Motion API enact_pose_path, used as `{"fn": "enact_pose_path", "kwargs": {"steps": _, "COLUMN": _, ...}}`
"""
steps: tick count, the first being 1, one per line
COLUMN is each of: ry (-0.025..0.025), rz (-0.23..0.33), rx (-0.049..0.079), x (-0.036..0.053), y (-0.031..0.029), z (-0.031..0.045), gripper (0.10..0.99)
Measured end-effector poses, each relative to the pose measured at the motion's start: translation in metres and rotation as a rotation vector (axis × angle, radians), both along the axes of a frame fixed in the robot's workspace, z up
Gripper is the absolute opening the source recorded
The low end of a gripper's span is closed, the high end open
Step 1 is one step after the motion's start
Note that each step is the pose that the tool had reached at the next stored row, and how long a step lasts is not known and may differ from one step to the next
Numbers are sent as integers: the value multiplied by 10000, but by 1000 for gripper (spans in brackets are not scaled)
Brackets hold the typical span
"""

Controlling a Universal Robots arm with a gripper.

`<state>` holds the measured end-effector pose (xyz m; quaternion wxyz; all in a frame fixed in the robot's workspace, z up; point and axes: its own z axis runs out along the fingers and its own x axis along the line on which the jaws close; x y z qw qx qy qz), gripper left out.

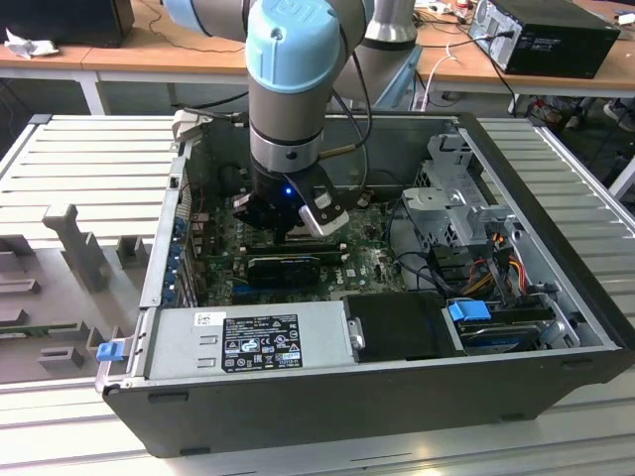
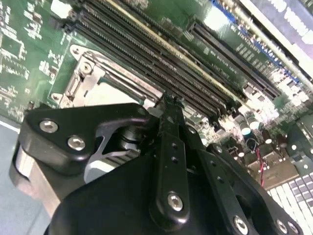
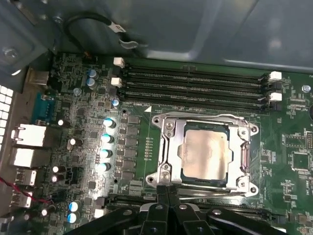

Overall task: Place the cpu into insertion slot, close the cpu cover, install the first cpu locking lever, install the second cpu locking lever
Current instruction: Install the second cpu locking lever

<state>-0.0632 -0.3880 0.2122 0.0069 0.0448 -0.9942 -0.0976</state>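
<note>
Hovering at the insertion slot's edge, the claw was clenched with nothing between its fingertips; the cpu lay seated under the lowered cpu cover.

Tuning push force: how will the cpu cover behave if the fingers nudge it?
The cpu cover is a thin metal frame lying around the cpu, so probably light and slightly springy. Shiny metal, so the fingers may slip. It appears fixed at the socket, so it likely pivots rather than slides.
</note>
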Motion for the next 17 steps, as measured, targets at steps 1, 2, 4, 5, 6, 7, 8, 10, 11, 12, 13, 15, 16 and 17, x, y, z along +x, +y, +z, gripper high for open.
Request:
{"fn": "enact_pose_path", "kwargs": {"steps": 1, "ry": 1, "rz": -2, "rx": 124, "x": -8, "y": -22, "z": -3, "gripper": 106}}
{"fn": "enact_pose_path", "kwargs": {"steps": 2, "ry": 2, "rz": -1, "rx": 230, "x": -15, "y": -39, "z": -6, "gripper": 106}}
{"fn": "enact_pose_path", "kwargs": {"steps": 4, "ry": 0, "rz": 3, "rx": 418, "x": -31, "y": -70, "z": -14, "gripper": 106}}
{"fn": "enact_pose_path", "kwargs": {"steps": 5, "ry": 1, "rz": 5, "rx": 522, "x": -41, "y": -83, "z": -17, "gripper": 106}}
{"fn": "enact_pose_path", "kwargs": {"steps": 6, "ry": 1, "rz": 9, "rx": 630, "x": -52, "y": -93, "z": -19, "gripper": 106}}
{"fn": "enact_pose_path", "kwargs": {"steps": 7, "ry": 2, "rz": 15, "rx": 771, "x": -69, "y": -109, "z": -25, "gripper": 106}}
{"fn": "enact_pose_path", "kwargs": {"steps": 8, "ry": 1, "rz": 20, "rx": 847, "x": -75, "y": -125, "z": -32, "gripper": 106}}
{"fn": "enact_pose_path", "kwargs": {"steps": 10, "ry": 2, "rz": 28, "rx": 968, "x": -78, "y": -139, "z": -49, "gripper": 106}}
{"fn": "enact_pose_path", "kwargs": {"steps": 11, "ry": 3, "rz": 31, "rx": 1020, "x": -79, "y": -140, "z": -56, "gripper": 106}}
{"fn": "enact_pose_path", "kwargs": {"steps": 12, "ry": 3, "rz": 35, "rx": 1092, "x": -80, "y": -140, "z": -63, "gripper": 106}}
{"fn": "enact_pose_path", "kwargs": {"steps": 13, "ry": 2, "rz": 38, "rx": 1150, "x": -80, "y": -140, "z": -70, "gripper": 106}}
{"fn": "enact_pose_path", "kwargs": {"steps": 15, "ry": 2, "rz": 43, "rx": 1262, "x": -85, "y": -142, "z": -88, "gripper": 106}}
{"fn": "enact_pose_path", "kwargs": {"steps": 16, "ry": 1, "rz": 44, "rx": 1301, "x": -91, "y": -143, "z": -100, "gripper": 106}}
{"fn": "enact_pose_path", "kwargs": {"steps": 17, "ry": 2, "rz": 46, "rx": 1321, "x": -93, "y": -143, "z": -109, "gripper": 106}}
